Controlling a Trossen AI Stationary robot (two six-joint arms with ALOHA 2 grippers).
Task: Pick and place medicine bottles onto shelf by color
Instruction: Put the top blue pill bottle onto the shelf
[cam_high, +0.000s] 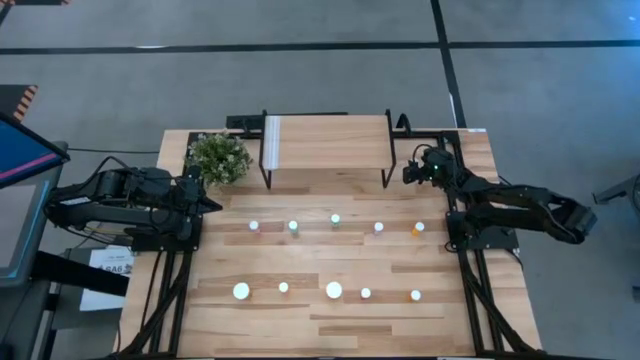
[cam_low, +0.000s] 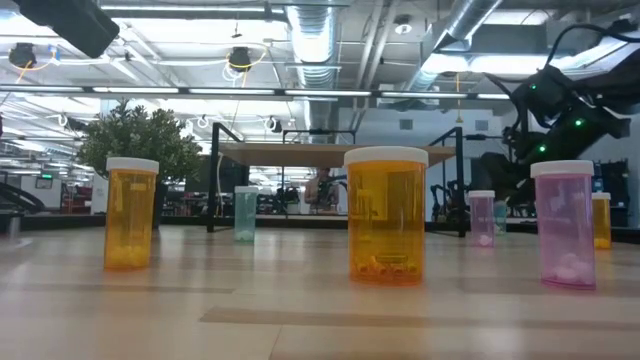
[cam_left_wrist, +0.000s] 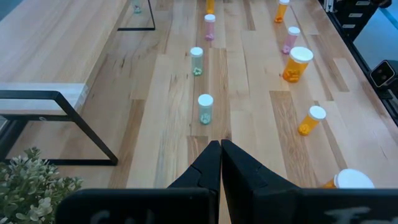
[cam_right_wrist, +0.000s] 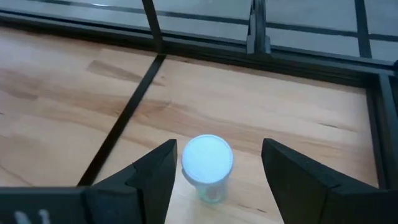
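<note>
The medicine bottles (cam_high: 334, 219) stand in two rows on the table (cam_high: 300, 330) in the high view: five in a row nearer the shelf (cam_high: 325, 142), five more toward the near edge, all upright with white caps. The shelf sits at the far edge, centred, its top board bare, with a potted plant (cam_high: 219, 157) just beside it toward the far left corner. The left gripper (cam_high: 213, 204) waits at the left edge near the plant; the right gripper (cam_high: 410, 173) is beside the shelf's right legs.

The low view shows two orange bottles (cam_low: 386, 214) and a pink bottle (cam_low: 566, 224) close up, a green one (cam_low: 245, 213) farther back, and the shelf behind them.

In the left wrist view, the left gripper (cam_left_wrist: 220, 163) has its fingers pressed together, holding nothing; green, pink and orange bottles stand beyond it.

In the right wrist view, the right gripper (cam_right_wrist: 217, 169) is spread wide, with a green white-capped bottle (cam_right_wrist: 208, 164) standing between the fingers, not touched by either.
</note>
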